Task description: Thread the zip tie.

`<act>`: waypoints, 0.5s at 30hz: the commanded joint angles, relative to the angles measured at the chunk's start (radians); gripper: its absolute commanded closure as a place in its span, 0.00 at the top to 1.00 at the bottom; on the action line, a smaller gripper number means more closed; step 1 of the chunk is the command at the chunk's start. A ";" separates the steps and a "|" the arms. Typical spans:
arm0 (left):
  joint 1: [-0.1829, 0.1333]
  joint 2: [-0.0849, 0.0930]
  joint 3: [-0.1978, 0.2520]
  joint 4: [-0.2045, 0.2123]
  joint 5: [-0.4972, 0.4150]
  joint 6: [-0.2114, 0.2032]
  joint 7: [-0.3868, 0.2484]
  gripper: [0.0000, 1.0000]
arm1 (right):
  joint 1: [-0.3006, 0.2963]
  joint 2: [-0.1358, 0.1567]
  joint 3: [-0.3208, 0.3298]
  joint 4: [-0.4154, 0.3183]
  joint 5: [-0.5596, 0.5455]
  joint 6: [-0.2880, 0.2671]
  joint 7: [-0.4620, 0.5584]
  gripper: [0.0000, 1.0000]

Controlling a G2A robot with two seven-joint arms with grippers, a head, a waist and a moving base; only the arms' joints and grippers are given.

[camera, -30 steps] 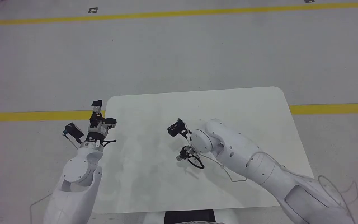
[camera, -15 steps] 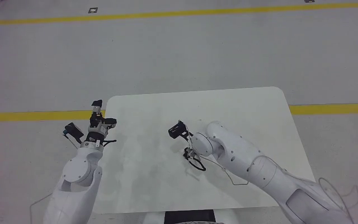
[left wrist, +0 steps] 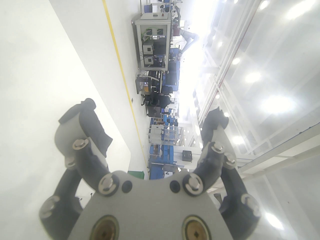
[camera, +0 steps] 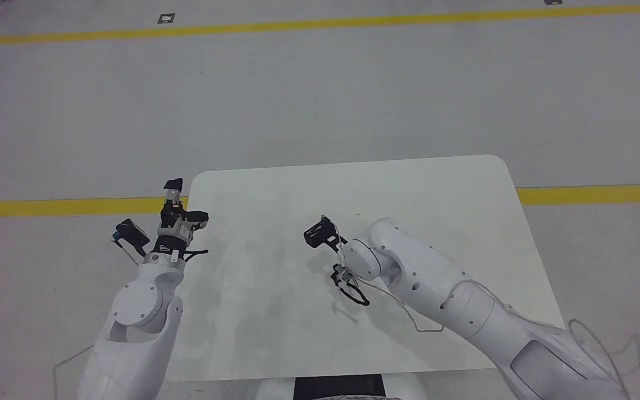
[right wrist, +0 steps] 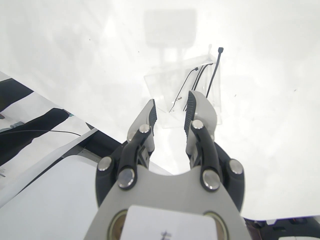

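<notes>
Observed from beside the white, rounded-corner worktop.

1. Right tool: it hangs over the worktop, about midway across its width and nearer the robot's edge than the far edge. It points down at the surface. The two ribbed fingers are spread a moderate way apart, with nothing between them.

2. Task item: several thin black zip ties lie on the worktop inside a shallow clear plastic container, just beyond the right tool's fingertips. The ties lie roughly side by side along the container. One longer tie has its square head past the container's far rim, over bare worktop. The lower ends of two ties are hidden behind one fingertip, so I cannot tell whether that finger touches them. No tie is gripped. From the top camera the container sits under the right arm and cannot be made out.

3. Left tool: it is held at the worktop's left edge, near its far end, aimed away from the surface toward the room. Its black fingers are spread wide and carry nothing.

4. Surroundings: a yellow floor line runs well beyond the worktop's far edge.
</notes>
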 commanded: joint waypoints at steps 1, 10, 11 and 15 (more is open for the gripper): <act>0.000 0.000 0.000 0.000 0.000 0.000 0.000 1.00 | -0.003 -0.002 -0.003 0.007 -0.007 0.002 -0.004 0.24; 0.000 0.000 0.000 0.000 0.000 0.000 0.000 1.00 | -0.006 -0.017 -0.018 0.045 -0.044 0.015 -0.021 0.16; 0.000 0.000 0.000 0.000 0.000 0.000 0.000 1.00 | -0.005 -0.019 -0.018 0.049 -0.046 0.014 -0.021 0.16; 0.000 0.000 0.000 0.000 0.000 0.000 0.000 1.00 | -0.002 -0.027 -0.023 0.067 -0.053 0.009 -0.023 0.15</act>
